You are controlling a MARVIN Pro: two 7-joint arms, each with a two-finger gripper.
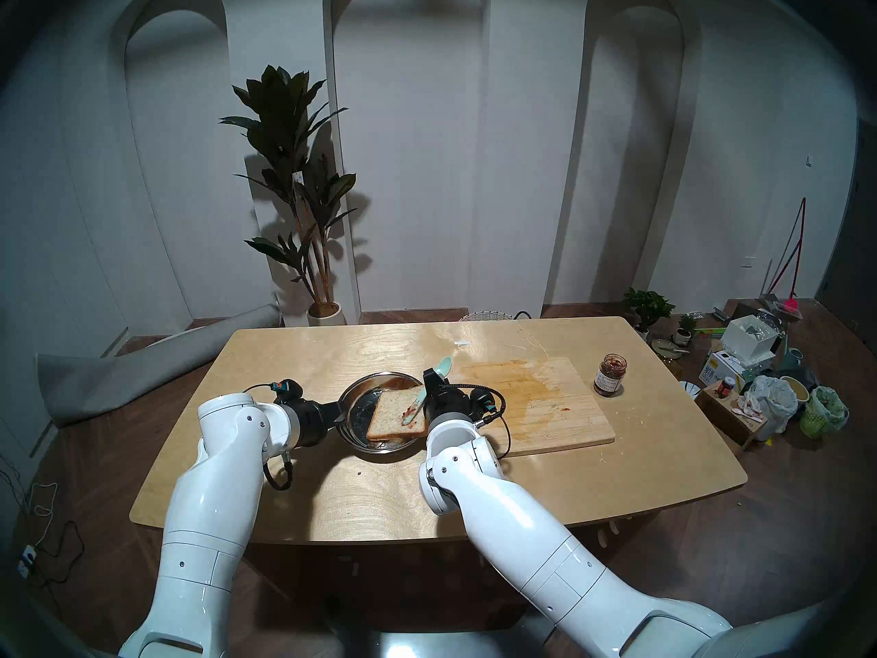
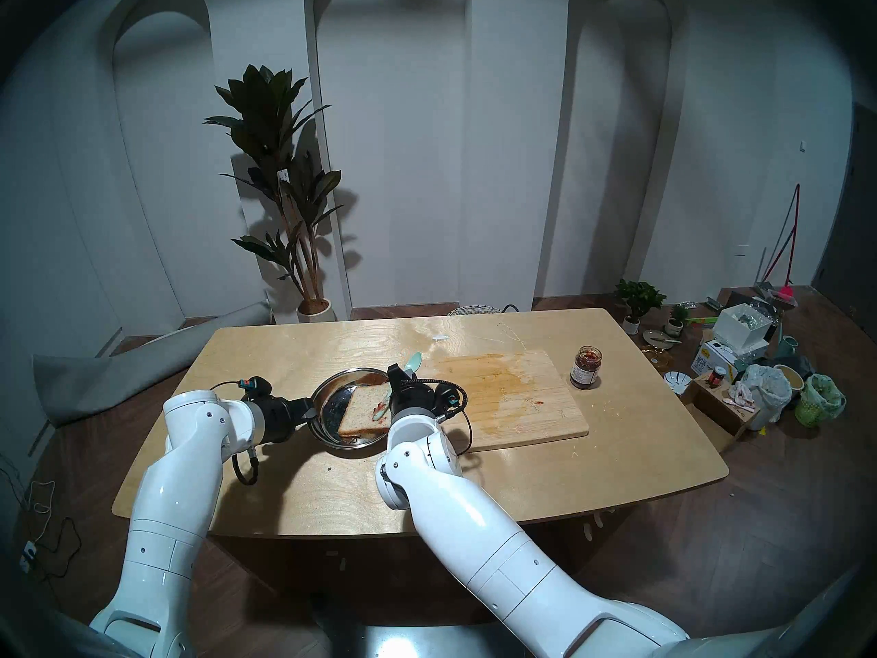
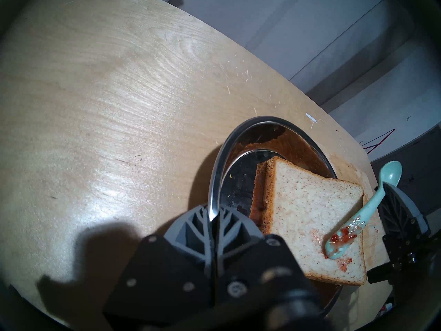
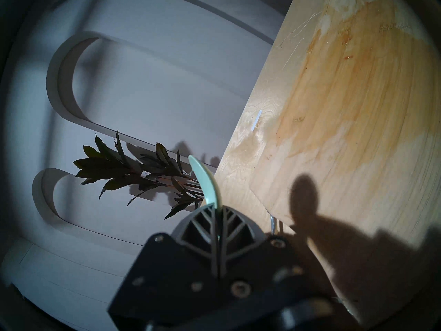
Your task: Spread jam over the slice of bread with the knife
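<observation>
1. The knife (image 3: 372, 211) is pinched mid-handle by the right gripper (image 4: 217, 212); the metal plate (image 3: 216, 180) rim is clamped by the left gripper (image 3: 214, 218).
2. The jam-smeared tip is laid on the slice of bread (image 3: 310, 218).
3. Only a small red patch is spread near one corner; most of the bread is left bare.
4. The jam (image 1: 611, 374) jar stands well apart, beyond the cutting board (image 1: 545, 396).
</observation>
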